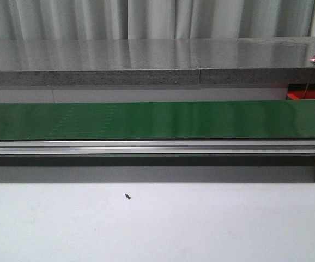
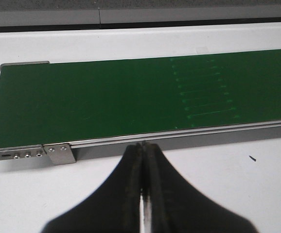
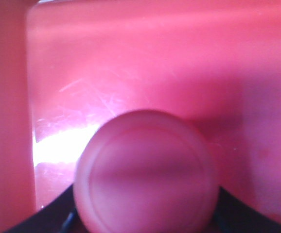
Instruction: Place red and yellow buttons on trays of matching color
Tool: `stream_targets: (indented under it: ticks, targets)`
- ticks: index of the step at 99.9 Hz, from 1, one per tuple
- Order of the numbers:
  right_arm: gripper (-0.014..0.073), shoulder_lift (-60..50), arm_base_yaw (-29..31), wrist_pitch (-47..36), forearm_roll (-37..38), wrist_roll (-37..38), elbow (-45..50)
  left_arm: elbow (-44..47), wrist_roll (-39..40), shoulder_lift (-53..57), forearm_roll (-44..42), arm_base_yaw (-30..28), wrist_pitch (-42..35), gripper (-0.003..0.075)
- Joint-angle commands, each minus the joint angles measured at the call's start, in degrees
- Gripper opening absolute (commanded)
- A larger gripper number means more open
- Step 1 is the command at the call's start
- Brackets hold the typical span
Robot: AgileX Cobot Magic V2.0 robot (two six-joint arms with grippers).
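Filling the right wrist view, a round red button [image 3: 145,170] sits between the dark jaws of the right gripper [image 3: 145,221], which are opening around it. Behind and below it is the glossy floor of the red tray [image 3: 131,73], with a raised wall at one edge. So the button is over or inside the tray; whether it touches the floor I cannot tell.

That puts this red button at the point of release, judging by the view: colour matched, tray reached, letting go now under way. No yellow button or yellow tray shows in any picture, so that half of the task cannot be judged.

The left gripper [image 2: 143,194] hangs over the white desk [image 1: 157,229] just near of the green belt [image 1: 157,120], its jaws pressed together with nothing between them. The belt is bare along the whole stretch in view, with its metal rail [image 1: 146,147] on the near side. A small dark speck [image 1: 127,196] lies on the desk. A grey ledge [image 1: 146,60] runs behind the belt, with a sliver of something red [image 1: 304,96] at the far right. Nothing visible blocks either arm.
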State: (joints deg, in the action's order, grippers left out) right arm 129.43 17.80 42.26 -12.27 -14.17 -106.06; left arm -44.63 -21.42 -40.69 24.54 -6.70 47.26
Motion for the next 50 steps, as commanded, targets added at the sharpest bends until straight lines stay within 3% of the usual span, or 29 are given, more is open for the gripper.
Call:
stream_targets:
  ticks: [1,7,50]
  targets:
    - [0.0443,-3.8,0.3,-2.3,-0.27,-0.07,-1.94,-1.57,-0.22,0.23,1.86,0.25,-3.81,-0.002]
    - [0.0489,-4.06,0.3,-2.36,-0.46,-0.07,-1.94,-1.57,-0.22,0.23,1.86,0.25,-3.81,-0.002]
    - [0.0484,-13.09,0.3,0.24,-0.73,-0.07,-1.94,-1.57,-0.22,0.23,1.86,0.25,-3.81,-0.002]
